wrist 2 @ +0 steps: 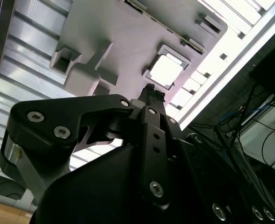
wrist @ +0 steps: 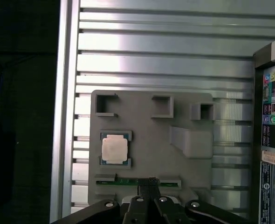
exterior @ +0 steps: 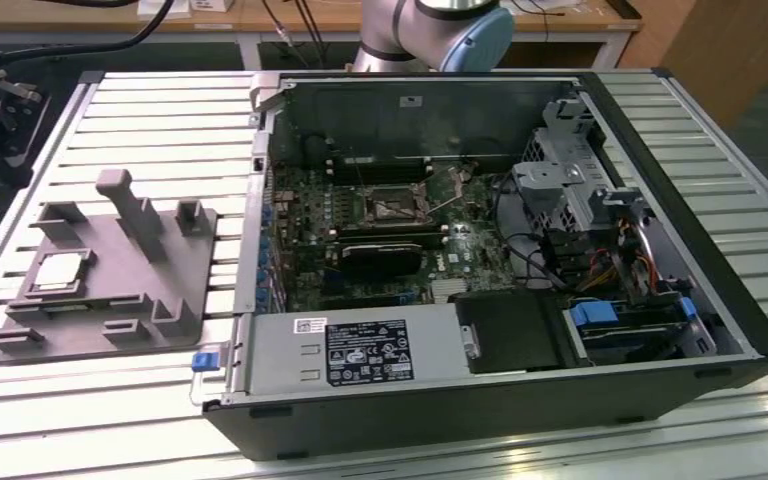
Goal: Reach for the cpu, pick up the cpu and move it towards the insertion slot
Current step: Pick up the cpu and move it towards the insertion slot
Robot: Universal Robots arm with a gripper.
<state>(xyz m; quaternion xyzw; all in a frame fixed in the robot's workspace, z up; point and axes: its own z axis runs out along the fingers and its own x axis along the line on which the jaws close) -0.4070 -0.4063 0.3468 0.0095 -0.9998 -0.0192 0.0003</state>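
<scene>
One cpu [wrist: 115,149] lies flat in its recess on the grey block [wrist: 151,140], below your claw [wrist: 149,182] and a little aside from its tips, not touching. Your claw is clenched on nothing. The insertion slot [exterior: 394,208] sits inside the computer case [exterior: 491,420], well apart from the claw.

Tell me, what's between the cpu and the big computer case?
In the exterior view, the grey block's upright posts stand between the cpu and the computer case.
</scene>
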